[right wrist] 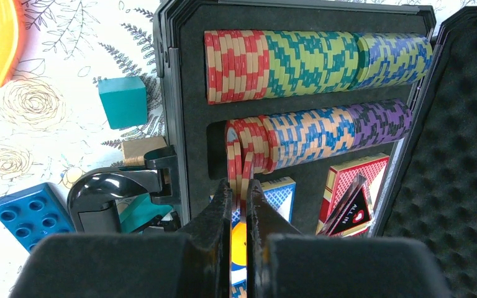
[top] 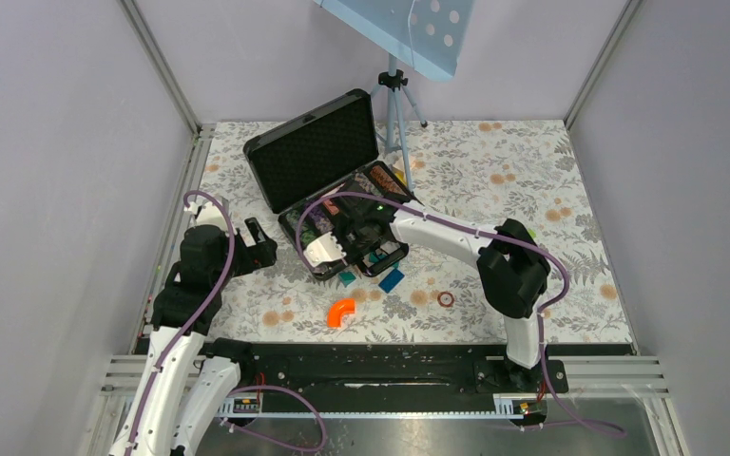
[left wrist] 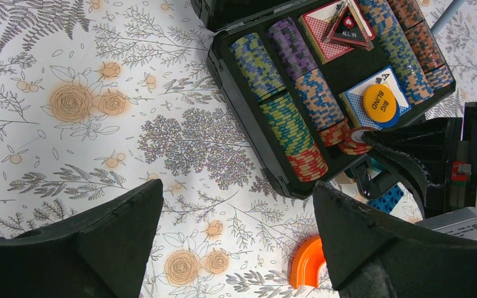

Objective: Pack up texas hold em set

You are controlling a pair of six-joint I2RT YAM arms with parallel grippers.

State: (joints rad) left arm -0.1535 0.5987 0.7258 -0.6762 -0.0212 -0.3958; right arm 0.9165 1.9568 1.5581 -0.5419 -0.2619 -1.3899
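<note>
"Where is the red chip (right wrist: 238, 155)?"
"In the right claw (right wrist: 239, 189), pinched tight. It is at the front end of the second chip row (right wrist: 323, 130) in the case (right wrist: 174, 93). That row runs from front to lid."
"And the left claw (left wrist: 237, 189)?"
"Wide, holding nothing, over the bench (left wrist: 68, 124) left of the case. Cards (right wrist: 348, 177) lie beside the rows."

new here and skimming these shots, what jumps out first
The open black briefcase sits mid-scene, packed with bright rows of striped chips. The right pincer reaches inside, nipping a red-striped chip at the end of the second row. A vivid orange curved piece lies just in front of the case, on the near side.
</note>
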